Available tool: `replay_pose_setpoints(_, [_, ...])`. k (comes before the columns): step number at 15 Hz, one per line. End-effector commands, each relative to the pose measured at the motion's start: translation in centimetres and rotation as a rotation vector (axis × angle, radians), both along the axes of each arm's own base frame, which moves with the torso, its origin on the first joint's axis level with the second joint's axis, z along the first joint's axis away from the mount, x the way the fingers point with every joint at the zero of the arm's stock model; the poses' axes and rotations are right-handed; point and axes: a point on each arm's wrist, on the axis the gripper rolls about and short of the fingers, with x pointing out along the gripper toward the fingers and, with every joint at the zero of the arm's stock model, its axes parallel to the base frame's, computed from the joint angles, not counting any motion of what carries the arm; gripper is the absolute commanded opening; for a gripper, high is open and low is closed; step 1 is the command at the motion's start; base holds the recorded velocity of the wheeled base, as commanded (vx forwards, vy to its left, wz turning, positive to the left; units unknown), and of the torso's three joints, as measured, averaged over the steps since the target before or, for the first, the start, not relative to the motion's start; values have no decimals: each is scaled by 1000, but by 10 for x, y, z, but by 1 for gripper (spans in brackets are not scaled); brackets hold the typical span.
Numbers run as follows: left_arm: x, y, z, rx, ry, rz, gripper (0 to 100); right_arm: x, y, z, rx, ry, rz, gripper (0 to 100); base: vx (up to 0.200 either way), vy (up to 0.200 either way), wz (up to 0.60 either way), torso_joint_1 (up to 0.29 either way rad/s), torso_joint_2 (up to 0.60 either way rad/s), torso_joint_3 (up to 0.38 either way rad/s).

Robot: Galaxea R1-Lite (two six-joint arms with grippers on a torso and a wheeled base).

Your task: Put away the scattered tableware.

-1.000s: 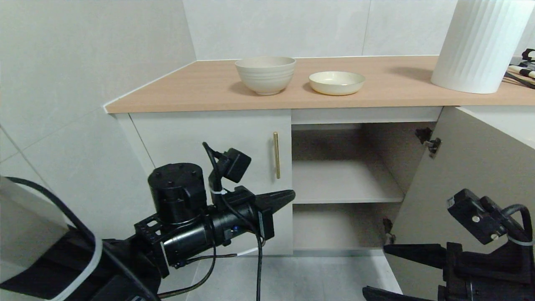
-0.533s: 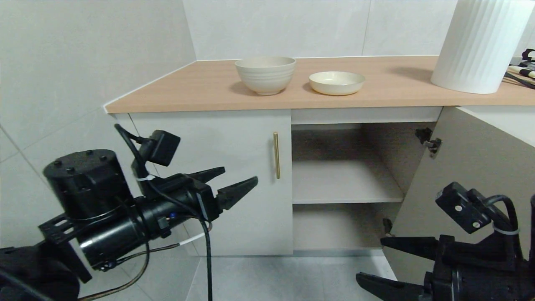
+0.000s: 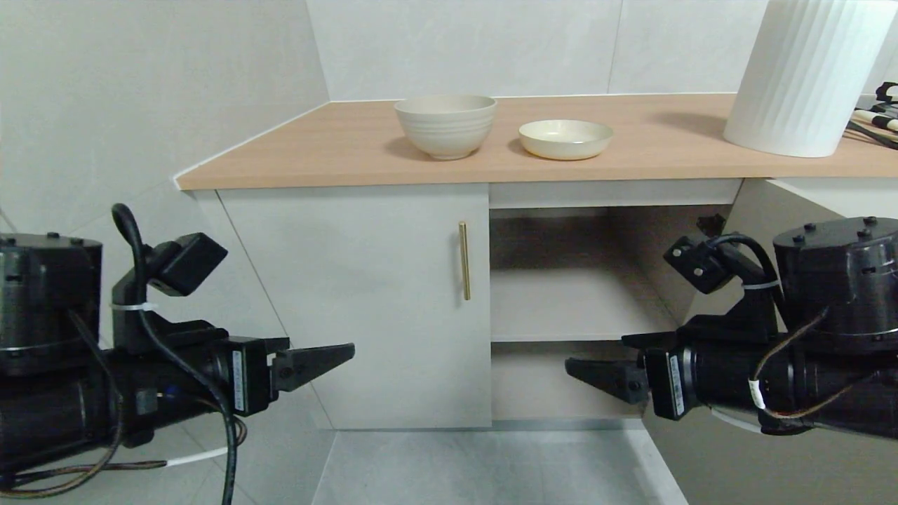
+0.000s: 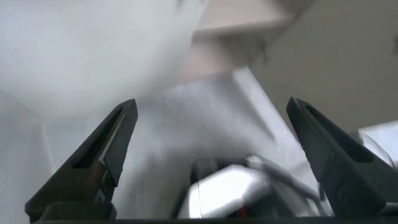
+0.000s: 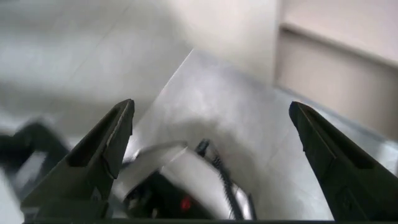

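A pale ribbed bowl (image 3: 446,125) stood on the wooden desk (image 3: 316,158), near its front edge, with a shallow cream plate (image 3: 565,138) just beside it on the robot's right, the two apart from each other. Farther right on the desk stood a tall white ribbed container (image 3: 807,73), and some dark-handled utensils (image 3: 877,119) lay at the far right edge.

Under the desk, the cabinet's left door (image 3: 365,308) was closed, with an upright brass handle (image 3: 464,260) along its right edge. The right door (image 3: 772,470) was swung open, baring a shelf (image 3: 575,305) and the lower compartment beneath it.

The left gripper (image 4: 210,118) hung low in front of the closed door, well below the desk, pointing toward the robot's right. Its fingers (image 4: 99,155) were spread wide and held nothing. The right gripper (image 5: 211,118) hung at about the same height in front of the open compartment, pointing toward the robot's left, so that the two faced each other across a gap. Its fingers (image 5: 93,155) were likewise spread wide, with nothing between them. Grey floor tiles (image 3: 491,463) lay below both.
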Motion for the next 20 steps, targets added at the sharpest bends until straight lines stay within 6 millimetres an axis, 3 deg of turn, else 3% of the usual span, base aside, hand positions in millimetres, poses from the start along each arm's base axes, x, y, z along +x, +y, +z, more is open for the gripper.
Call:
replay_pose_setpoints(1, [-7,3,26,-7,-89,-7,100,11,3,-3,-19,1,-45,100,0,0,0,0,0,0])
replay_pose_setpoints(7, [-1,0,25,3,-117,-16,100,4,-4,-8,-57,10,-79,100,0,0,0,0,0,0])
replay_pose_setpoints(20, [-2,1,27,0,-126,-16,100,-2,-6,-12,-65,19,-62,100,200,0,0,5,1,2])
